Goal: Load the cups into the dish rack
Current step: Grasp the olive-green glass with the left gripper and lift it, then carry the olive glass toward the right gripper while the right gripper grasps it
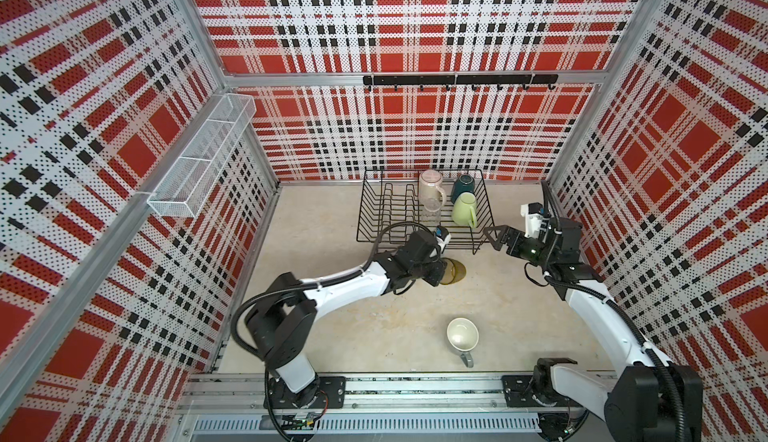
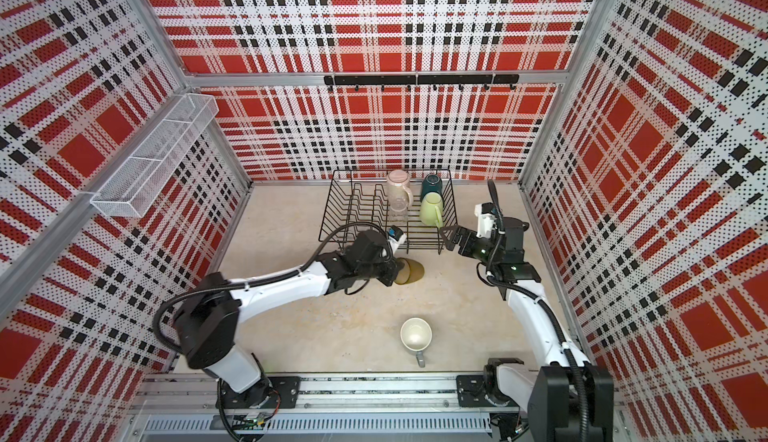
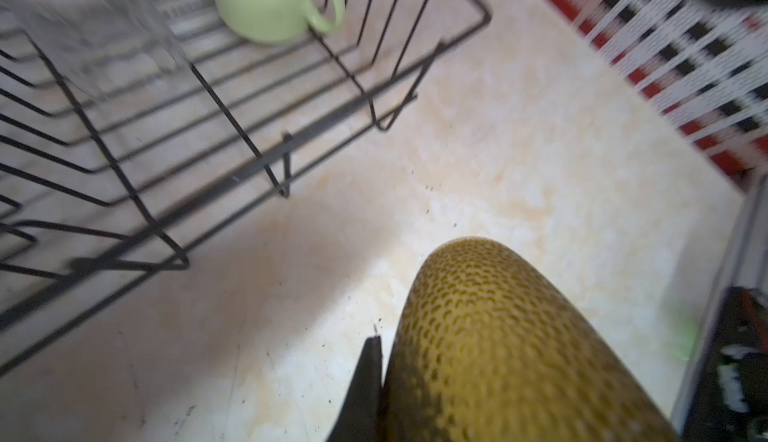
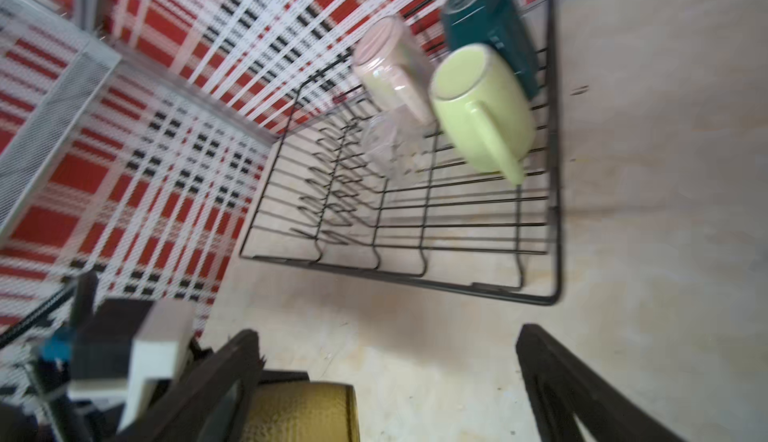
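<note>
**Q:** where's everything sitting right now?

**A:** rack (image 1: 374,241) is at the back. The pink mug (image 1: 431,188), teal mug (image 1: 462,186) and green mug (image 1: 464,209) sit bottoms-up in its right half, with the glass (image 1: 431,213) there too. The grey mug (image 1: 462,334) stands mouth-up near the front, handle pointing frontward.

**Q:** tumbler?

**A:** tumbler (image 1: 455,271) is tipped sideways just in front of the rack, long axis left-right. The left gripper (image 1: 439,273) is clamped on it. The right gripper (image 1: 496,237) gapes wide, holding nothing.

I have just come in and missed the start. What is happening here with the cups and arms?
The robot is loading cups into the rack. Four are in it: pink mug, teal mug, green mug and glass. The left fingers are shut on the tumbler, held sideways in the air in front of the rack. The right fingers are open, beside the rack's front right corner, holding nothing. The grey mug stands on the table.
</note>
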`<state>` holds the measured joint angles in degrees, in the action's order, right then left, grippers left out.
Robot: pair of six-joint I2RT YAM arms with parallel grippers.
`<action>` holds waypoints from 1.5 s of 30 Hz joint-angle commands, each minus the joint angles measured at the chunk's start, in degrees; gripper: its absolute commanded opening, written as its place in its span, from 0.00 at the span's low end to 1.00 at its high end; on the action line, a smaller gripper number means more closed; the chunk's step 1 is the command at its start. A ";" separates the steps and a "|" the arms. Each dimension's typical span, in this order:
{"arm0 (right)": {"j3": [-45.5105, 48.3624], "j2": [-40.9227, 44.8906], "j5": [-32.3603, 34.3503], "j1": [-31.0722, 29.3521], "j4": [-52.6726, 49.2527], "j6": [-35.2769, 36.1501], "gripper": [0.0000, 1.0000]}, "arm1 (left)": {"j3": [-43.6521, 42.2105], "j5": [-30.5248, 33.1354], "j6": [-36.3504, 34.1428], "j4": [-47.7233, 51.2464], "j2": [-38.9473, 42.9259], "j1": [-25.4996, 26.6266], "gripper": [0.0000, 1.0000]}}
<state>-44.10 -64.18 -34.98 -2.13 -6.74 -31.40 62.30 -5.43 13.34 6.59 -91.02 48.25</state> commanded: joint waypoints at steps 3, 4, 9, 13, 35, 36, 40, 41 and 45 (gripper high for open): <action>-2.21 -0.76 -14.88 -4.77 6.47 -9.79 1.00 | -10.64 -7.54 3.20 -21.62 12.15 -6.62 0.00; -3.45 -1.38 -16.68 -6.13 6.64 -10.85 1.00 | -13.10 -8.83 3.57 -26.06 13.88 -7.91 0.00; -8.45 -3.84 -21.19 -13.94 9.66 -14.25 1.00 | -19.17 -14.96 5.04 -42.26 16.45 -11.96 0.00; -8.80 -6.49 -22.92 -18.75 18.52 -20.16 1.00 | -18.82 -20.78 5.72 -47.92 15.06 -12.39 0.00; -6.01 -12.17 -24.81 -22.58 42.17 -36.85 0.73 | -21.03 -22.37 11.08 -54.95 13.21 -15.17 0.04; -5.84 -12.13 -24.83 -22.63 42.16 -36.81 0.74 | -21.25 -21.73 11.18 -54.98 13.45 -15.44 0.04; -5.30 -11.98 -24.83 -22.66 42.17 -36.63 0.87 | -22.04 -21.43 10.71 -55.02 14.23 -15.90 0.04; -5.30 -12.10 -24.99 -22.82 41.97 -36.39 0.87 | -22.05 -21.83 10.50 -55.03 14.22 -15.98 0.04; -5.65 -13.23 -25.51 -24.27 41.90 -35.93 0.85 | -21.89 -22.59 10.47 -55.05 13.79 -15.87 0.04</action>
<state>-49.74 -76.69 -58.96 -24.88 32.64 -67.16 40.86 -28.49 24.03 -47.03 -77.95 32.75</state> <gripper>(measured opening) 0.856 0.098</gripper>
